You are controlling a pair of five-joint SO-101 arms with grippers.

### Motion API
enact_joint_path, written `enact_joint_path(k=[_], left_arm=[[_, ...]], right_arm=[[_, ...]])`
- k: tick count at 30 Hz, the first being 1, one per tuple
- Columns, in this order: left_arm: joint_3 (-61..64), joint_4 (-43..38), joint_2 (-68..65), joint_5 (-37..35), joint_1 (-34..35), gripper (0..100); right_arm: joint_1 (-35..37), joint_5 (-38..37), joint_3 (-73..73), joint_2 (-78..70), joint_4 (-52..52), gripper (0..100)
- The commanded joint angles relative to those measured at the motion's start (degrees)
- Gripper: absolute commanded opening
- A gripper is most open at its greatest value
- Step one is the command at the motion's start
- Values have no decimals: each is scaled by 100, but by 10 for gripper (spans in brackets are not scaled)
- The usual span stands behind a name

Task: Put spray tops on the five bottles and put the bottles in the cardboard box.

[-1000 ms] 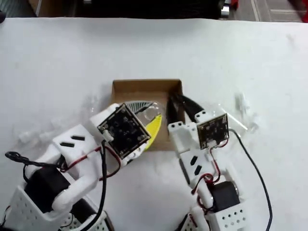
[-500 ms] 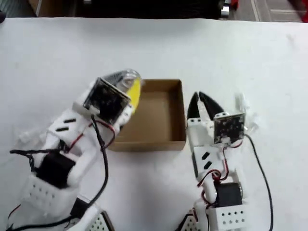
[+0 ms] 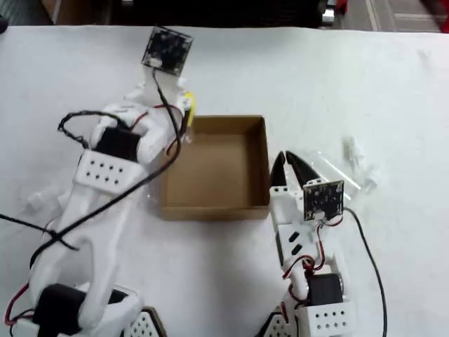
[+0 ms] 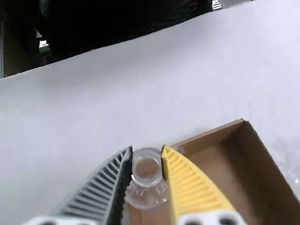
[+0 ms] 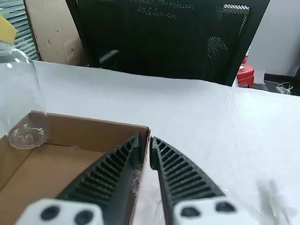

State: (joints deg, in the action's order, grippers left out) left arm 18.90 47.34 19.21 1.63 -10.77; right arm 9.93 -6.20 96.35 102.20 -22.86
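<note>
One bottle (image 4: 146, 194) pinched by neck in left tool (image 4: 146, 150)

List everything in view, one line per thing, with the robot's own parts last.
cardboard box: one, brown, open, mid-table
held bottle: one, clear, no spray top, gripped at the neck, by the box's far left corner
lying bottle: one, clear, on its side on the table, right of the box
spray tops: at least two, whitish, on the table beyond the lying bottle
clear pieces: left side of the table, too faint to identify
table: one, white
chair: one, black mesh, behind the table
left gripper: grey and yellow fingers, shut on the held bottle
right gripper: black, beside the box's right wall
</note>
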Motion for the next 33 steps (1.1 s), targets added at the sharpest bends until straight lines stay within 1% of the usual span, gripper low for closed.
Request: enact_joint_path(k=[1,3,8,11,20,27,29,31,33], left_arm=[[-519,-211,-338,-290,110,20],[-527,-273,-593,-290,189,20],[-536,-308,-1015,-308,145,21],[-422,-536,-1068,-316,136,21],[422,-1574,-1042,-316,136,21],[510,-1503,-1042,-325,101,25],[466,-1363,-1042,-325,101,60],[457,-1240,-1042,-396,101,141],[457,-1143,-1042,-659,154,216]], right_arm=[[-31,-70,44,40,154,17],[-13,-70,44,40,145,18],[-13,-70,44,40,136,20],[-13,-70,44,31,136,20],[-13,-70,44,4,136,21],[-13,-70,44,4,136,21],[-13,-70,44,4,136,21],[-13,-70,44,4,136,21],[-4,-70,44,4,136,21]])
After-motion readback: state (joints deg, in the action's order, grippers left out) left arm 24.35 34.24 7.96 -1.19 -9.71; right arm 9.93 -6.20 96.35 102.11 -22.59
